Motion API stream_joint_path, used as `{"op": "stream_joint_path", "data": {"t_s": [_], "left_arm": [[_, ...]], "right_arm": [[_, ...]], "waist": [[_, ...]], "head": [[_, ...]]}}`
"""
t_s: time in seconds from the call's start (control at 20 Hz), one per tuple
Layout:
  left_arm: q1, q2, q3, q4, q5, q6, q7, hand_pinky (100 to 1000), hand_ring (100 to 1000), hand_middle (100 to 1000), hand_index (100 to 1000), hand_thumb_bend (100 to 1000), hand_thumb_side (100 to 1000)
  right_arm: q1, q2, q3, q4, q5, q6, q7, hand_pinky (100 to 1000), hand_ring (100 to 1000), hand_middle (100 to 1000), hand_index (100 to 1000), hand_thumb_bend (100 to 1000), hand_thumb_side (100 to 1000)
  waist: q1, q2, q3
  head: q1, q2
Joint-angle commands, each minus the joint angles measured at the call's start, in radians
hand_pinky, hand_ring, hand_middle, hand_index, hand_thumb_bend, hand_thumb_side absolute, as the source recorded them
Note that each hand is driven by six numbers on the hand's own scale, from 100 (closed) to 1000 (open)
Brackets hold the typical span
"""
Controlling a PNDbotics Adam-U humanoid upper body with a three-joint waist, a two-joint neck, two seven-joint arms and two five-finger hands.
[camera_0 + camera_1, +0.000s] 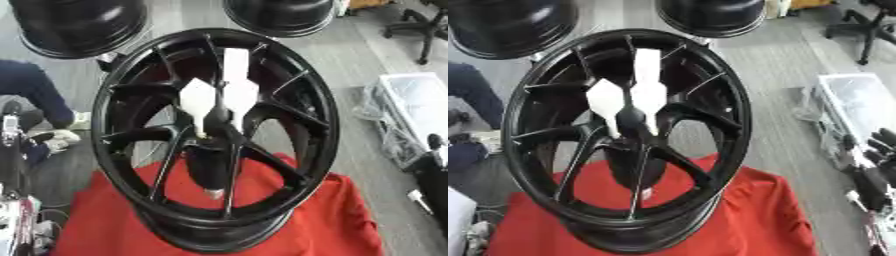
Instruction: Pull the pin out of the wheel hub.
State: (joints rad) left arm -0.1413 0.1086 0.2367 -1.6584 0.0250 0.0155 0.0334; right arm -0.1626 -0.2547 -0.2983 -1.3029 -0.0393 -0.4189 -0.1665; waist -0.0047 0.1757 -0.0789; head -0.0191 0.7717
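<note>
- The robot's right hand (877, 165) was moving at the right edge of the right eye view, dark fingers relaxed and pointing up, holding nothing.
- Just beside that hand, on its far side, lay a clear plastic bin (857, 102) on the grey floor; its contents could not be made out.
- Well to the left of the hand stood the black wheel hub (214, 135), one large spoked rim tilted toward the camera, its lower edge resting on a red cloth (350, 220).
- At the centre of the hub sat white pieces (220, 97): two could be counted, a shorter one at left and a longer one reaching up past the spokes; which of them was the pin could not be told.
- Below the hub's centre, seen through the spokes, a dark cylinder with a pale tip (213, 192) hung over the cloth.
- Beyond the hub, far from the hand, two more black rims (79, 25) stood on the floor.
- A black office chair (420, 30) stood at the far right corner.
- The left hand showed partly at the left edge of the left eye view.
</note>
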Motion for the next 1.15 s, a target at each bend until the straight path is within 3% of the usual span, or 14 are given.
{"op": "stream_joint_path", "data": {"t_s": [0.05,0.35,0.65,1.15], "left_arm": [[-0.008,0.006,-0.004,-0.014,0.002,-0.002,-0.003,687,847,702,673,269,824],[-0.01,0.005,-0.005,-0.015,0.003,-0.002,-0.004,687,847,703,673,268,825],[-0.01,0.004,-0.005,-0.016,0.004,-0.003,-0.004,687,848,704,673,268,825],[-0.011,0.006,-0.007,-0.016,0.005,-0.003,-0.007,687,850,705,673,266,825]], "right_arm": [[0.003,0.015,0.016,-0.105,0.001,0.033,0.021,786,787,741,826,588,371],[0.036,0.046,0.04,-0.268,-0.004,0.139,0.037,785,782,736,825,573,379],[0.044,0.054,0.048,-0.344,-0.007,0.234,0.041,784,779,731,824,573,375],[0.045,0.058,0.055,-0.362,-0.023,0.261,0.043,783,775,726,823,574,375]], "waist": [[-0.001,-0.013,-0.001],[0.0,-0.011,-0.001],[0.001,-0.011,0.002],[0.004,-0.014,0.003]], "head": [[0.001,-0.002],[0.001,-0.002],[0.001,-0.002],[-0.006,-0.002]]}}
